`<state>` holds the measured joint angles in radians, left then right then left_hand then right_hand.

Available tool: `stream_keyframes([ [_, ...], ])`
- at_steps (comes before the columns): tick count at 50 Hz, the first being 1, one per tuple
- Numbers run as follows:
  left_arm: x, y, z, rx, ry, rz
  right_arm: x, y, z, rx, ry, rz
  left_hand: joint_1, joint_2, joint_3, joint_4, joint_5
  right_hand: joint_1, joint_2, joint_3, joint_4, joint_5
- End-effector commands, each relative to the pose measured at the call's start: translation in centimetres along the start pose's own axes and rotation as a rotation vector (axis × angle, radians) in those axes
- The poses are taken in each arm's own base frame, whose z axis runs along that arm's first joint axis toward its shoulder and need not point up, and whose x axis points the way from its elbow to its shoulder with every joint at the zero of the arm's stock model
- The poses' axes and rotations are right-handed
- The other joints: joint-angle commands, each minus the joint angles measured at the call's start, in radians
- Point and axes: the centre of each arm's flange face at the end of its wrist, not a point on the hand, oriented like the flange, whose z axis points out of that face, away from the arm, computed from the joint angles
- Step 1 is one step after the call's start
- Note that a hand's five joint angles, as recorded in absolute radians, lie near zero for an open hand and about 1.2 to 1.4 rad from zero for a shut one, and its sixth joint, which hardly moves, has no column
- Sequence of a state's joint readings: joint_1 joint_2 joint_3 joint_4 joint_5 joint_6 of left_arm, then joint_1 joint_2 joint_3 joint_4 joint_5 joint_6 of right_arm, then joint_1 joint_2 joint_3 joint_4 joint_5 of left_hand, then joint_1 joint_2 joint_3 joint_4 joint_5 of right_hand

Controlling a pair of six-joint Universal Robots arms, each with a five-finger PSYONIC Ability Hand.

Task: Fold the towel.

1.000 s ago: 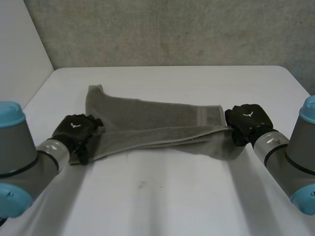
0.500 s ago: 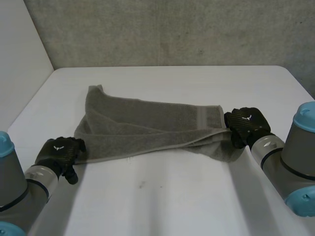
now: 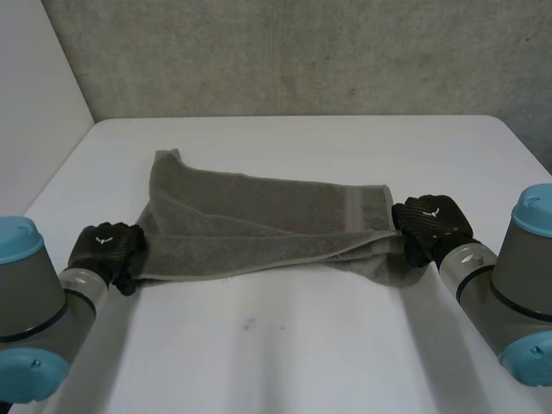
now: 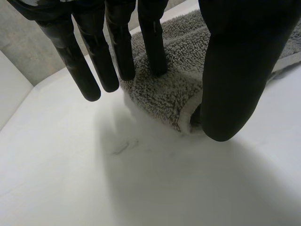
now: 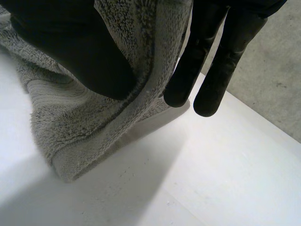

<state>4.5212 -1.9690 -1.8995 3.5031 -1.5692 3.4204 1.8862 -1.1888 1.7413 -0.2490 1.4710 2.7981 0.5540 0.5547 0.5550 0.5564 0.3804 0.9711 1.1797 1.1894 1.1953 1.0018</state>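
Change since half a second back: the left hand (image 3: 108, 248) has come back in from the bare table (image 3: 285, 345) to the towel's near-left corner. The right hand (image 3: 429, 217) has hardly shifted. Over the last second the raised near edge has sagged flatter.

Table: white, with the towel (image 3: 259, 224) across its middle. The grey terry is doubled lengthwise, the long axis running between the two hands, and its far-left corner sticks out unaligned.

Arms: one at each short end of the cloth.

Left hand: the fingers (image 4: 155, 52) are straight and spread. Two tips rest on the corner pile and the others hang over bare table beside it. The thumb (image 4: 235, 84) stands at the hem. The corner lies between thumb and fingers, not clamped.

Right hand: the towel's end climbs between the thumb (image 5: 70, 47) and the fingers (image 5: 188, 70). The thumb lies flat against the cloth. Two straight fingers sit close together beside the hem. I read this as a pinch on the right end, which is held off the table.

Step, by my judgement: re-gripping the left corner ahead of the next fold, with the first lengthwise fold roughly in. The next move calls for the left thumb and fingers to close on both layers at the hem. Both ends can then rise level and go over together.
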Motion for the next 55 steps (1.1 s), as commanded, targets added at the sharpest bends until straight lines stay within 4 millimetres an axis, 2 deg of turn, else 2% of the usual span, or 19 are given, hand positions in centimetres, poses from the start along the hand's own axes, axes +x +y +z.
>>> stream_keyframes([
  [1,0.0,0.1,1.1,-0.001,0.001,0.005,0.0,0.0,0.0,0.000,0.000,0.000,0.135,0.134,0.134,0.132,0.134,0.425,0.217,0.207,0.201,0.220],
  [9,-0.2,-0.8,2.1,0.041,-0.007,0.002,0.0,0.0,0.0,-0.001,0.001,0.000,0.614,0.613,0.613,0.611,0.613,0.425,0.217,0.207,0.201,0.220],
  [10,-0.2,-0.9,2.4,0.052,-0.008,0.002,0.0,0.0,0.0,-0.001,0.001,0.000,0.776,0.776,0.775,0.774,0.775,0.425,0.217,0.207,0.201,0.220],
  [14,-0.2,-0.8,3.0,0.058,-0.010,0.004,0.1,0.0,0.0,0.001,0.005,-0.005,0.842,0.842,0.841,0.840,0.841,0.425,0.217,0.207,0.201,0.220],
  [19,-0.8,-2.5,3.0,0.107,-0.027,0.005,0.9,-1.3,0.1,0.032,0.024,-0.018,0.842,0.842,0.841,0.840,0.841,0.425,0.217,0.207,0.201,0.220],
  [21,-1.8,-5.8,1.6,0.203,-0.058,0.006,1.3,-2.3,0.0,0.057,0.035,-0.025,0.842,0.842,0.841,0.840,0.841,0.425,0.217,0.207,0.201,0.220],
  [22,-1.8,-5.9,1.6,0.204,-0.058,0.006,1.3,-2.3,0.0,0.057,0.035,-0.025,0.842,0.842,0.841,0.840,0.841,0.425,0.217,0.207,0.201,0.220],
  [24,-2.6,-9.1,-0.4,0.286,-0.076,0.016,2.0,-4.7,-1.1,0.091,0.049,-0.062,0.842,0.842,0.841,0.840,0.841,0.425,0.217,0.207,0.201,0.220],
  [25,-2.6,-9.1,-0.4,0.287,-0.076,0.016,2.0,-4.8,-1.2,0.091,0.049,-0.063,0.842,0.842,0.841,0.840,0.841,0.425,0.217,0.207,0.201,0.220],
  [27,-2.6,-10.6,-1.5,0.313,-0.062,0.024,2.7,-7.0,-2.7,0.093,0.051,-0.114,0.842,0.842,0.841,0.840,0.841,0.425,0.217,0.207,0.201,0.220],
  [29,-2.7,-13.8,-4.3,0.369,-0.009,0.049,3.1,-8.2,-3.4,0.092,0.052,-0.140,0.842,0.842,0.841,0.840,0.841,0.425,0.217,0.207,0.201,0.220],
  [30,-2.7,-13.8,-4.3,0.369,-0.008,0.049,3.1,-8.2,-3.4,0.092,0.052,-0.140,0.842,0.842,0.841,0.840,0.841,0.425,0.217,0.207,0.201,0.220],
  [32,-2.8,-16.5,-7.2,0.406,0.072,0.084,3.8,-10.4,-5.2,0.093,0.059,-0.184,0.842,0.842,0.841,0.840,0.841,0.425,0.217,0.207,0.201,0.220],
  [37,-2.3,-18.0,-9.4,0.364,0.194,0.151,4.4,-13.5,-8.0,0.110,0.061,-0.251,0.842,0.842,0.841,0.840,0.841,0.425,0.217,0.207,0.201,0.220],
  [41,-2.3,-18.2,-9.6,0.311,0.221,0.202,4.7,-14.3,-8.8,0.089,0.055,-0.290,0.842,0.842,0.841,0.840,0.841,0.425,0.217,0.207,0.201,0.220],
  [45,-1.9,-16.2,-7.6,0.159,0.266,0.277,4.4,-13.7,-9.0,0.016,0.017,-0.352,0.842,0.842,0.841,0.840,0.841,0.425,0.217,0.207,0.201,0.220],
  [49,-1.5,-14.0,-5.9,0.048,0.308,0.307,3.5,-10.6,-6.1,-0.113,-0.051,-0.403,0.842,0.842,0.841,0.840,0.841,0.425,0.217,0.207,0.201,0.220],
  [51,-0.9,-11.5,-3.8,-0.041,0.348,0.318,3.2,-9.7,-5.1,-0.145,-0.072,-0.413,0.842,0.842,0.841,0.840,0.841,0.425,0.217,0.207,0.201,0.220],
  [55,-0.5,-9.3,-1.8,-0.127,0.360,0.317,2.9,-8.1,-3.5,-0.197,-0.094,-0.411,0.842,0.842,0.841,0.840,0.841,0.425,0.217,0.207,0.201,0.220],
])
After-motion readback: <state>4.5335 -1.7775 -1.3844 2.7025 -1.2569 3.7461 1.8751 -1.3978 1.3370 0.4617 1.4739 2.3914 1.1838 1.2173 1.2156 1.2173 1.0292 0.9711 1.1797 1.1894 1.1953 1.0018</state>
